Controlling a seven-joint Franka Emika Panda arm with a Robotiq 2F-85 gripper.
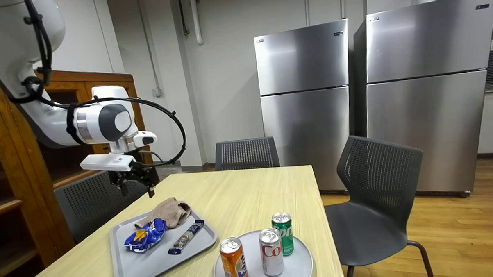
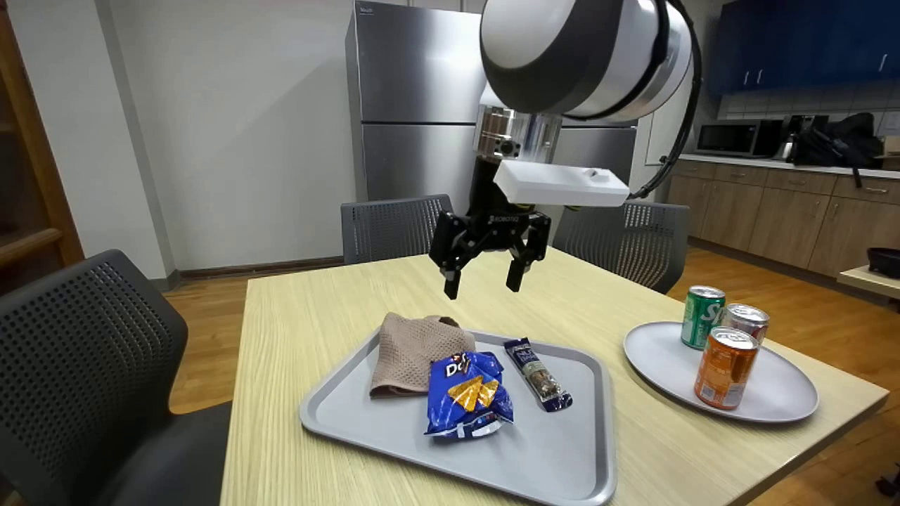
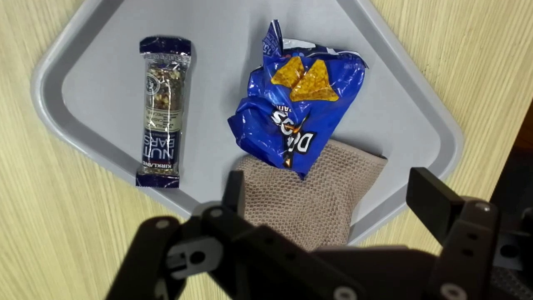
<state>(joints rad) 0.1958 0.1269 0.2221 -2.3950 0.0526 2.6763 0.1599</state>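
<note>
While jaws point down, spread wide, arm (image 2: 590, 60) hangs above tray (image 2: 548, 450).

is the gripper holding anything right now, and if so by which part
Nothing is held: the gripper hangs open and empty in midair.

“NUT BARS” wrapper (image 3: 163, 112), “ROBOTIQ” claw (image 2: 483, 283)

Silvery refrigerators (image 1: 305, 107) behind dark chairs (image 1: 377, 187)
</note>
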